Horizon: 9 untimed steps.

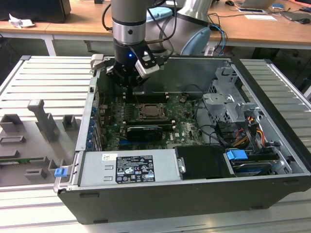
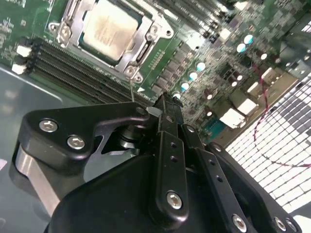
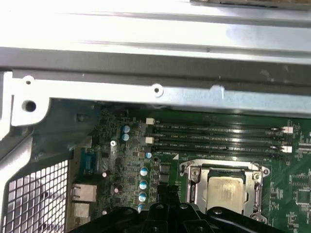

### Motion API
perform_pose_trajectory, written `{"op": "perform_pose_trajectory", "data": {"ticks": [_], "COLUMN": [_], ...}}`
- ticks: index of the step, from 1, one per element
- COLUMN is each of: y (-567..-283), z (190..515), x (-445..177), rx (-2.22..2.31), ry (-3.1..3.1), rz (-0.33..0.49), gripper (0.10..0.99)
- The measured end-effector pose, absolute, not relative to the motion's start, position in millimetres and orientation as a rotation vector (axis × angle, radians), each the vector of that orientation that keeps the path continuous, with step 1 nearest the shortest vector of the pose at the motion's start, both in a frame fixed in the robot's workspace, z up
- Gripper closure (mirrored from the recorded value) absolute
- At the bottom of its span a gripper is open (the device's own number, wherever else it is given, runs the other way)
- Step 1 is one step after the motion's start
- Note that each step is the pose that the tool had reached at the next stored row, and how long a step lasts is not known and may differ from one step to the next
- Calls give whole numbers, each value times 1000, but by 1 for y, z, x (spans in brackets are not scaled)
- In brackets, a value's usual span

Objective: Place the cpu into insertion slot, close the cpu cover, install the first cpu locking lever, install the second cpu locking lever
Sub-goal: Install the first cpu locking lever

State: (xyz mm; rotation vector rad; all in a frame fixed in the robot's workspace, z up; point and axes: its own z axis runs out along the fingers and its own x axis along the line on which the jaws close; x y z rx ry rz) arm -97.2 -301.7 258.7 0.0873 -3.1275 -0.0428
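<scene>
Jaws of your gripper (image 2: 167, 104) sit pressed together, holding nothing, hovering near the cpu (image 2: 108, 30) already seated under its closed cpu cover (image 2: 146, 41).

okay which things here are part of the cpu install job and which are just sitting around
Job:
the cpu, seated in its socket
the cpu cover, closed over it
the hand, above the board

Just around:
memory slots
long black card
power supply
blue clip

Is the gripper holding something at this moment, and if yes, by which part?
Nothing is held: the gripper has its fingers shut together with nothing between them, and the cpu sits in its socket under the cpu cover.
</scene>
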Motion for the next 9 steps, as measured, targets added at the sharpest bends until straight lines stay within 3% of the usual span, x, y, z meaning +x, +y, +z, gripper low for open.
{"op": "perform_pose_trajectory", "data": {"ticks": [9], "y": [-288], "z": [259], "x": [-98], "rx": [89], "ry": [-3127], "rz": [-43], "gripper": [980]}}
